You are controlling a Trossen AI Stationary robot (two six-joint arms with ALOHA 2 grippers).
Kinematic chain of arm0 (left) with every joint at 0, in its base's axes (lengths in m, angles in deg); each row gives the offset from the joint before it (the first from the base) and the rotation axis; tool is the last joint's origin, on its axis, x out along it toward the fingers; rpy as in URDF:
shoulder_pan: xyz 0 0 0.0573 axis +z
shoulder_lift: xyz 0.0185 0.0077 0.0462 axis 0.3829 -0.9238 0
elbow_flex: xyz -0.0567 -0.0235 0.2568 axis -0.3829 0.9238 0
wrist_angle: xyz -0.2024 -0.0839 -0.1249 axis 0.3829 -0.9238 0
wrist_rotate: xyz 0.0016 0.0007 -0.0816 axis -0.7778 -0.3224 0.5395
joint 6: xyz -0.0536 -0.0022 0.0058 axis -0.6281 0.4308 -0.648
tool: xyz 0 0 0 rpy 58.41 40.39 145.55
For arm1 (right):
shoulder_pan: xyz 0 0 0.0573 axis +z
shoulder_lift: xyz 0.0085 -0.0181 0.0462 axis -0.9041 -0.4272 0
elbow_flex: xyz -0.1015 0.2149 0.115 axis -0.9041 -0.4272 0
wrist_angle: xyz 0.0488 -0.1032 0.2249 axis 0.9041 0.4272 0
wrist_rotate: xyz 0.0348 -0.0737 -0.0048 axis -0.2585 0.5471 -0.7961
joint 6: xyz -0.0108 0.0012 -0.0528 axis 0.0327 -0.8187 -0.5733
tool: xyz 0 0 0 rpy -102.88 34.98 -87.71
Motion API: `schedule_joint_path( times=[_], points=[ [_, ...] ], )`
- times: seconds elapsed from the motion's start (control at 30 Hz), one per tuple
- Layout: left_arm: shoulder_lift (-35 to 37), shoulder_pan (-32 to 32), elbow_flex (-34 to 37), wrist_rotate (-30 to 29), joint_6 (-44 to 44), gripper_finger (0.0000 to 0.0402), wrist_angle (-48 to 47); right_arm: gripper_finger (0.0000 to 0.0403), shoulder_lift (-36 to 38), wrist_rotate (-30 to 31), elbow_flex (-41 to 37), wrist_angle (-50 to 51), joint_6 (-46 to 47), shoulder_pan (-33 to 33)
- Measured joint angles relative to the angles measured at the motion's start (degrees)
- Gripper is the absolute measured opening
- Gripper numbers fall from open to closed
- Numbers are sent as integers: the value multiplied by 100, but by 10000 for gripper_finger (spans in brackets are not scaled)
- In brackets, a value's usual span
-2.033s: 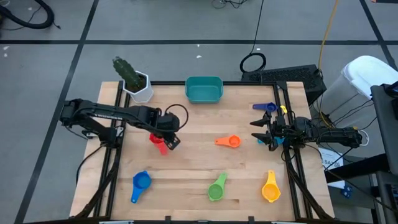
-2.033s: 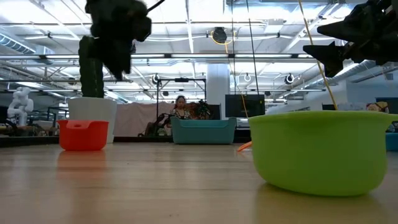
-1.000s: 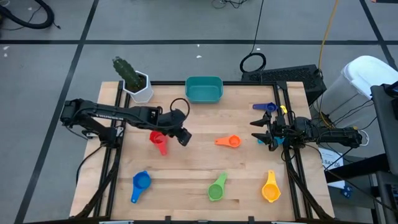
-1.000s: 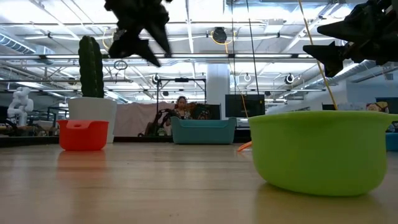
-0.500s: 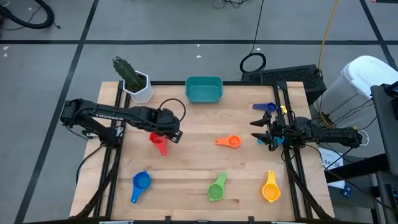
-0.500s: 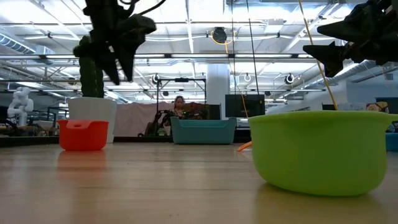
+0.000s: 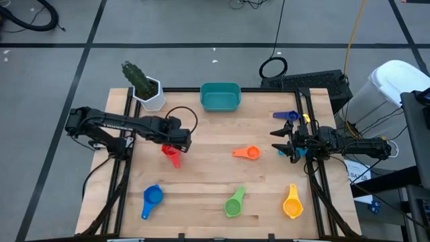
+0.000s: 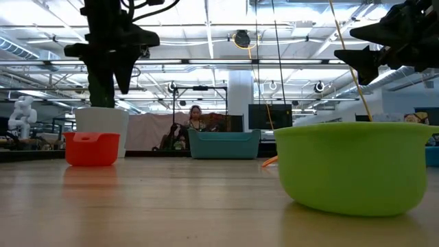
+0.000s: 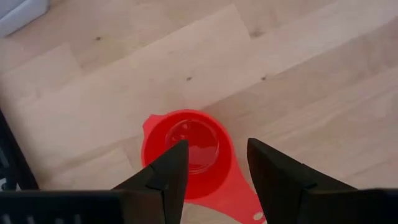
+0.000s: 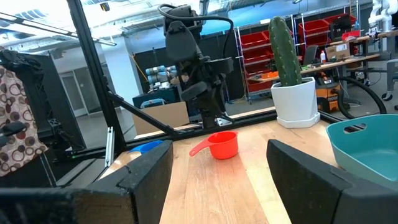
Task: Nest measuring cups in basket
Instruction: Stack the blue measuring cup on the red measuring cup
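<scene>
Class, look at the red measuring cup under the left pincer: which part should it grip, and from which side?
Probably the red measuring cup's rim wall, from straight above: it stands upright, mouth up, and the open left pincer hangs above it. Its flat handle sticks out from the rim, off the table.

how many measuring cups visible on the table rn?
7, maybe more: red cup under the left gripper, orange cup mid-table, blue cup, green cup and yellow cup along the front, dark blue cup beside the right gripper, light blue cup under that gripper.
</scene>
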Motion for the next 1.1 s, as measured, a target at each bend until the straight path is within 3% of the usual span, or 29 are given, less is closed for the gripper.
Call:
schedule_joint_path(
  times=[0.43, 0.67, 1.1],
  points=[
    [0, -401, 0, 112, -443, 166, -136, 251, 0, 0, -2, -2, 2, 0],
    [0, -1100, 0, 714, -1124, 166, -506, 251, 0, 0, 0, 0, 0, 1],
    [0, -2193, 0, 740, -2686, 166, -517, 251, 0, 0, -2, -2, 2, 1]
  ],
)
